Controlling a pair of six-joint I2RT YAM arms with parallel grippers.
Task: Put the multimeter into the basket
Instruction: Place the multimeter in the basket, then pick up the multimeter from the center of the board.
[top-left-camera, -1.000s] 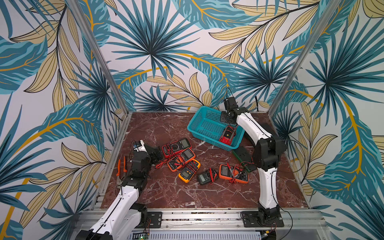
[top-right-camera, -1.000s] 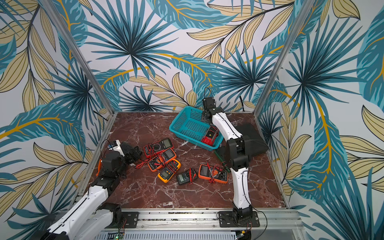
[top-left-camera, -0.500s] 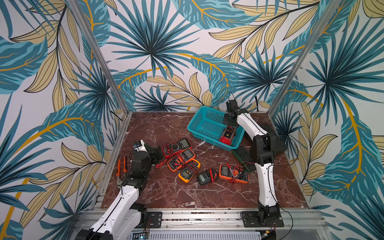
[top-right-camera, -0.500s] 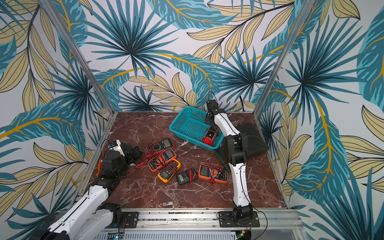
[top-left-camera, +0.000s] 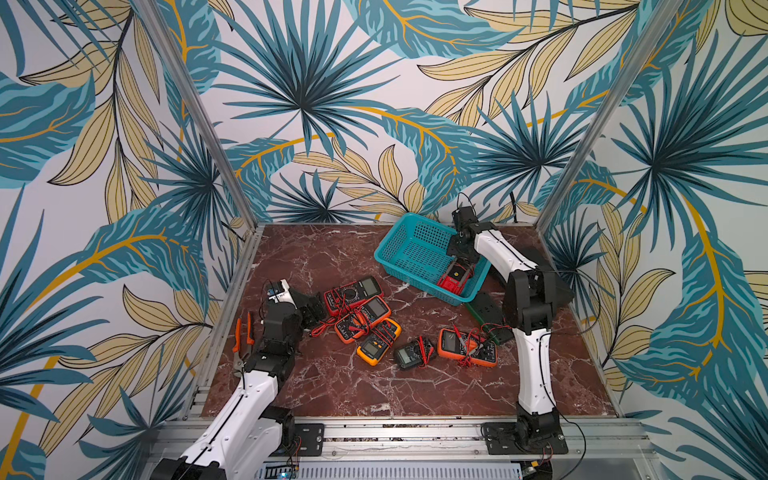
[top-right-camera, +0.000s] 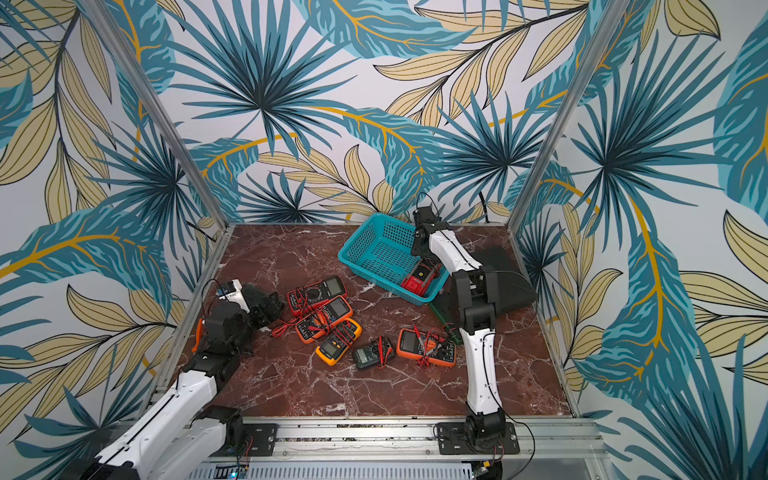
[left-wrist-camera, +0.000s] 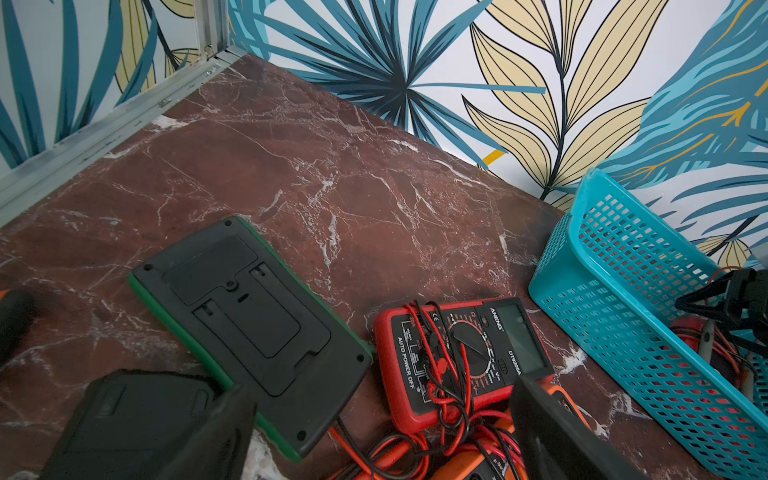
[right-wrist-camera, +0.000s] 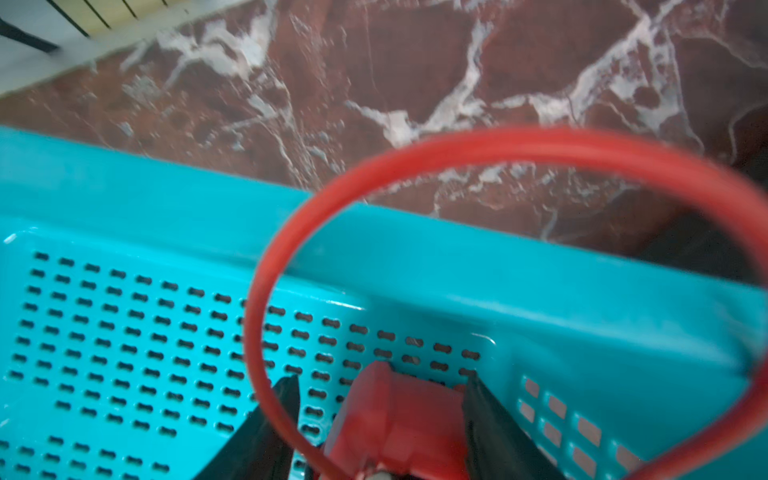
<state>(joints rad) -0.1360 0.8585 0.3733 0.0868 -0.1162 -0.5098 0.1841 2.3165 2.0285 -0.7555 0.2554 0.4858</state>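
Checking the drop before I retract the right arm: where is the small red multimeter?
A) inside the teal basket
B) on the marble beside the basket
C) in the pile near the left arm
A: in both top views the red multimeter sits inside the basket, and the right wrist view shows it against the mesh wall, between the fingers of the right gripper.

White-shelled arms (top-left-camera: 534, 365) with black joints (thin black cables run alongside).
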